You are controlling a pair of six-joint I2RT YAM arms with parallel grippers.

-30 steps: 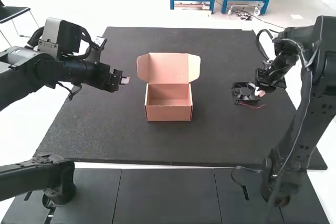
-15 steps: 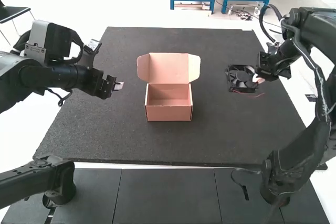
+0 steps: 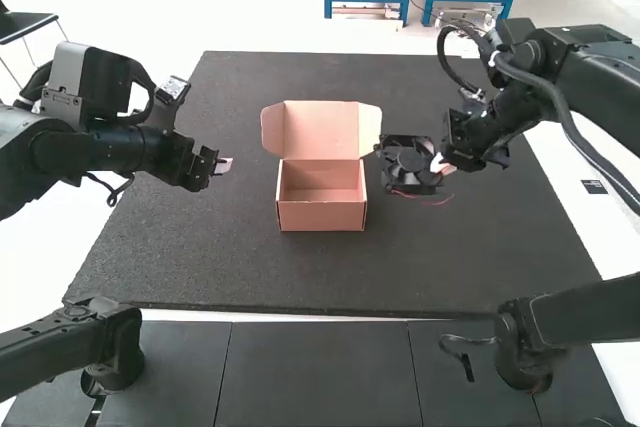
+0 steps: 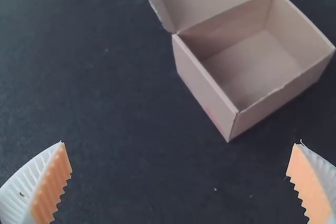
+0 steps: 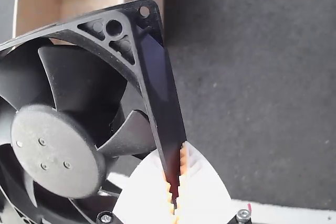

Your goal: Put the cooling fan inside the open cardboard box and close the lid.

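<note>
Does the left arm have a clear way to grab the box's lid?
Probably yes. The left gripper is open beside the cardboard box, with only bare mat between them. The lid stands open; the right gripper holds the cooling fan on the other side.

Black square-framed cooling fan (image 3: 410,167) with a thin red lead sits tilted on edge, pinched at one frame edge by the right hand (image 3: 440,162), just beside the right wall of the cardboard box (image 3: 320,197). The box is small, tan, upright and empty, with the lid (image 3: 320,130) standing open at the back.
</note>
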